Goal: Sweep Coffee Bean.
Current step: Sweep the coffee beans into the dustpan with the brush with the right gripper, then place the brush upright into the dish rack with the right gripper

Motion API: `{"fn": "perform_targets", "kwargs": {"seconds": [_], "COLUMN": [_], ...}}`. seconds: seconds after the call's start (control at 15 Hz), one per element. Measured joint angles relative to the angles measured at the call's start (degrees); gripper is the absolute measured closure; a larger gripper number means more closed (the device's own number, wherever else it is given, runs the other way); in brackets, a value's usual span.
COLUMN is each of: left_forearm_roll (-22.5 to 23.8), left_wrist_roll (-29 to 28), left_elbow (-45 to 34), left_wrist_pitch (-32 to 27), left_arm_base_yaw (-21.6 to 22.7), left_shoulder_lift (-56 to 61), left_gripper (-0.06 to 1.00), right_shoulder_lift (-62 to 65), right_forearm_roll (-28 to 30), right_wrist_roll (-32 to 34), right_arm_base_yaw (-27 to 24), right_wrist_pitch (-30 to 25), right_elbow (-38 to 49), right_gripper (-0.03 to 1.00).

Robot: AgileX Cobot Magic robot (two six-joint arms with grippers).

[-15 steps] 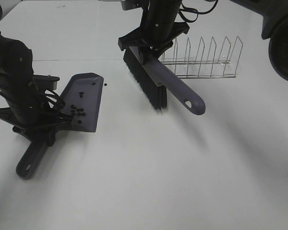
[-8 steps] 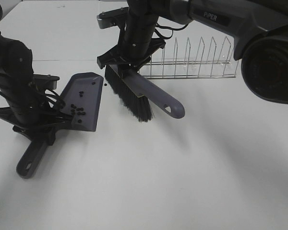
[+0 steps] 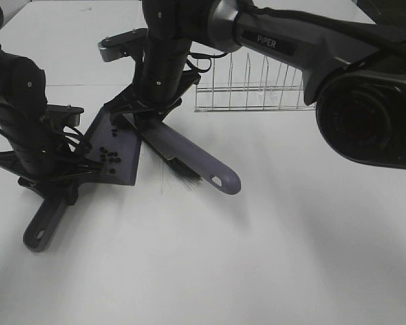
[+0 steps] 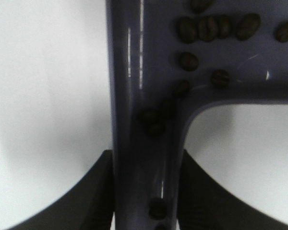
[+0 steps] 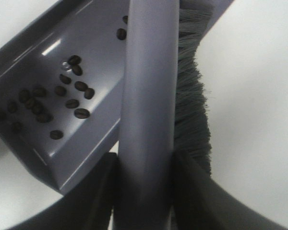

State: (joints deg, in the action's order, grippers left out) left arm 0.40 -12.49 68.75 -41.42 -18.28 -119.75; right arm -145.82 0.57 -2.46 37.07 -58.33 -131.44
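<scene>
The dustpan (image 3: pixel 125 170) lies on the white counter (image 3: pixel 271 257) at the left side, and its open edge looks to the right. The left tool (image 3: pixel 49 177) pinches the handle of the dustpan: in the left wrist view its two black fingers (image 4: pixel 89 201) press on both sides of the grey-purple handle, close behind the place where the handle meets the pan.

The beans (image 3: pixel 109 156) are on the dustpan. Most of them lie in a loose group on the near-left part of the pan floor, close to the handle. In the left wrist view some beans (image 4: pixel 207 28) lie on the pan floor and a few sit lower, in the groove of the handle.

The right tool (image 3: pixel 151 108) reaches across the middle and pinches the brush (image 3: pixel 196 162) near its head, with one finger on each side of the handle. The head of the brush is at the right edge of the dustpan. The bristles (image 5: pixel 192 100) go down to the counter just beside this edge and spread a little there. The free end of the brush handle, which has a hole, points to the near right.

A wire rack (image 3: pixel 257 88) stands on the far side of the counter, behind the right arm.
</scene>
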Motion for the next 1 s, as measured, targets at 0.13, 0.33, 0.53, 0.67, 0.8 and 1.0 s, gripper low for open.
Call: {"fn": "perform_targets", "kwargs": {"seconds": [0.13,0.33,0.53,0.67,0.8,1.0], "left_forearm_roll": [0.0,0.0,0.0,0.0,0.0,0.0], "left_wrist_roll": [-0.1,-0.1,-0.1,-0.1,-0.1,-0.1], "left_elbow": [0.0,0.0,0.1,0.1,0.1,0.1], "left_wrist_pitch": [0.0,-0.1,-0.1,-0.1,-0.1,-0.1], "left_arm_base_yaw": [0.0,0.0,0.0,0.0,0.0,0.0], "left_shoulder_lift": [0.0,0.0,0.0,-0.1,-0.1,-0.1], "left_gripper": [0.62,0.62,0.62,0.62,0.62,0.62], "right_shoulder_lift": [0.4,3.2,7.0,7.9,7.8,7.7], "right_forearm_roll": [0.2,5.7,8.7,9.9,10.3,10.4], "right_wrist_roll": [0.6,3.6,4.9,5.0,5.0,5.1], "right_arm_base_yaw": [1.0,0.9,0.3,-0.9,-2.9,-5.9], "right_wrist_pitch": [-0.1,-0.7,-0.7,-0.7,-1.8,-2.2], "right_elbow": [0.1,0.2,0.2,0.2,0.3,0.4], "right_gripper": [0.7,0.7,0.7,0.7,0.7,0.7]}}
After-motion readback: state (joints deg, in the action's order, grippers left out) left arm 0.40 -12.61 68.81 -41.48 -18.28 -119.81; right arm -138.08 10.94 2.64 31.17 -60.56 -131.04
